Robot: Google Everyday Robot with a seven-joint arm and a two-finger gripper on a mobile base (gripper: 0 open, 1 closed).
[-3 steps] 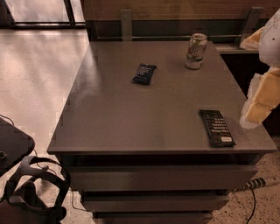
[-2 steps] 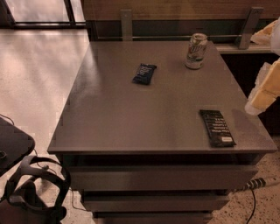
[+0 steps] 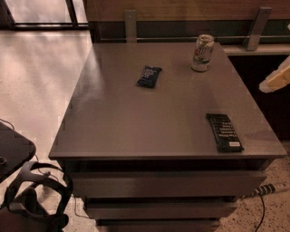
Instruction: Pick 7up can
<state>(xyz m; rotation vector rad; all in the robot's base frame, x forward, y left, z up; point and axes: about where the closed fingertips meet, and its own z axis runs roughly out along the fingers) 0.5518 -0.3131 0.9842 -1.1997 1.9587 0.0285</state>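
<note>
The grey-brown table [image 3: 136,122] has a smooth matte top. The 7up can [image 3: 202,53] stands upright near its far right corner, a small dark blue wrapper [image 3: 149,76] lies toward the far edge, and a long black wrapper [image 3: 224,132] lies flat near the front right corner. Drawer fronts [image 3: 167,183] stack beneath the front edge, a pale glossy floor [image 3: 41,77] spreads past the left edge, and a wood-panelled wall [image 3: 181,9] rises behind the far edge. The gripper [image 3: 275,80] shows only as a pale piece beyond the right edge, well apart from the can, and it is wide open.
</note>
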